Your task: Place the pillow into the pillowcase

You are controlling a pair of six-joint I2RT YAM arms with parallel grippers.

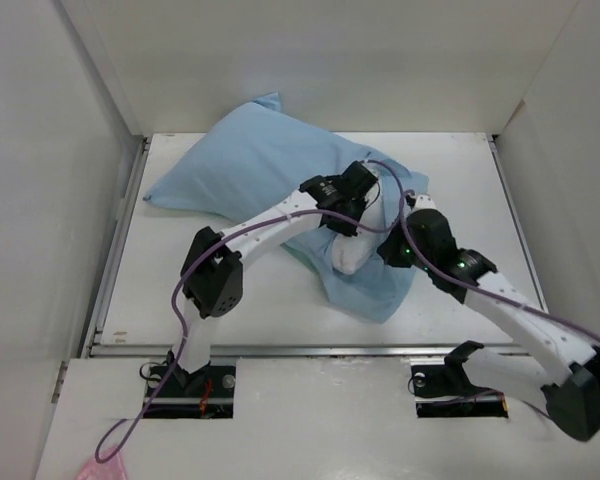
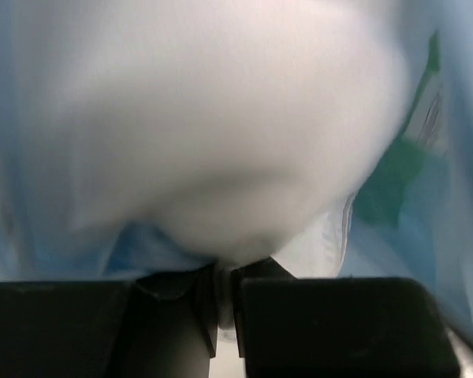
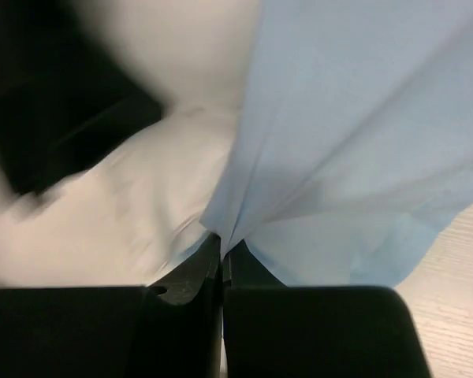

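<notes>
The right gripper (image 3: 221, 264) is pinching the hem of the thin, pale blue fabric pillowcase (image 3: 355, 118). The left gripper (image 2: 224, 303) is clamping the plump white soft pillow (image 2: 221, 118), whose near end is protruding from the opening. Recommended: holding the hem taut while pushing toward the filled far corner.

One white pillow (image 1: 348, 258) and one pale blue pillowcase (image 1: 245, 165) lie on the single surface (image 1: 460, 180), toward 12 o'clock. Two arms reach in from 6 o'clock, the left arm (image 1: 265, 225) and the right arm (image 1: 510, 305). They carry two end effectors in all: the left end effector (image 2: 225, 287) and the right end effector (image 3: 221, 256).
</notes>
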